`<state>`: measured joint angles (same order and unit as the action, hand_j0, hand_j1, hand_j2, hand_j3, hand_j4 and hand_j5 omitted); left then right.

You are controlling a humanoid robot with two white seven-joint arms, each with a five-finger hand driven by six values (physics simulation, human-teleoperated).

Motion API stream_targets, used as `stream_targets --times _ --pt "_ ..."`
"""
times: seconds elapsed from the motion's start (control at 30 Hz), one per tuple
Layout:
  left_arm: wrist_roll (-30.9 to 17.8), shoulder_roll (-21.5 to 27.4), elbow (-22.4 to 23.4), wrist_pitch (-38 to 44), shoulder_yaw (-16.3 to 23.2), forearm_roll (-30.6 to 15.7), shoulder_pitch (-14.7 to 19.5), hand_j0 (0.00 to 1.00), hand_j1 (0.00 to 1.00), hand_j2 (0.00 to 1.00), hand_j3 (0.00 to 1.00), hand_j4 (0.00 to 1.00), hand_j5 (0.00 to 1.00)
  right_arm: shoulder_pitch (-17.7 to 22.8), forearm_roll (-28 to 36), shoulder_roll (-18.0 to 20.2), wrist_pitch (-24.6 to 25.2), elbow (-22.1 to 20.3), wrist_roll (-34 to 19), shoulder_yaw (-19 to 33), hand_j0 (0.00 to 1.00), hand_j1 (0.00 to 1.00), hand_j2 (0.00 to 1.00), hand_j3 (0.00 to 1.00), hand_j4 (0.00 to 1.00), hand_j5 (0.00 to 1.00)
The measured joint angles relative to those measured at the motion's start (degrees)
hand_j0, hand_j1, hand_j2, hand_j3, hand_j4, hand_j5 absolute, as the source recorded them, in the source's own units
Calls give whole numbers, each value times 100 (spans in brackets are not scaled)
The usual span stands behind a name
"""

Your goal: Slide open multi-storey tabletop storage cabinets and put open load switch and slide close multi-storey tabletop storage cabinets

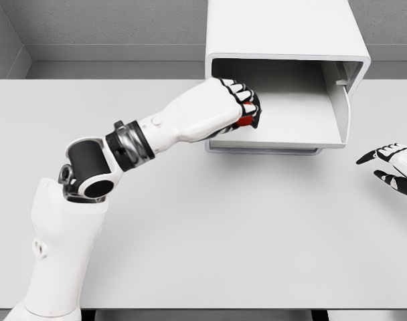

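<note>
Fingers of my left hand (238, 107) clenched around small red switch (246, 121) over open white cabinet drawer (304, 127), my right hand (391, 167) spread above grey table (223, 221).

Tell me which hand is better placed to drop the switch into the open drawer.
Left. The left hand is curled around the red load switch and sits at the open drawer. The right hand hovers open above the table, off to the side.
</note>
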<state>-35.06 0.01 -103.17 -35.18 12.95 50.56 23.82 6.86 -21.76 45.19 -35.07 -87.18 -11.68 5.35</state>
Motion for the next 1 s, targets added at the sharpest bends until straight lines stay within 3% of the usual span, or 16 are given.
stream_targets --times 0.4,1.0 --pt "0 0 72 2 206 165 343 43 43 43 43 43 43 0 -1 -1 0 12 -3 0 58 58 58 58 58 58" --pt "0 0 569 1 655 184 765 44 44 44 44 44 44 0 0 -5 0 8 -3 -8 58 58 58 58 58 58"
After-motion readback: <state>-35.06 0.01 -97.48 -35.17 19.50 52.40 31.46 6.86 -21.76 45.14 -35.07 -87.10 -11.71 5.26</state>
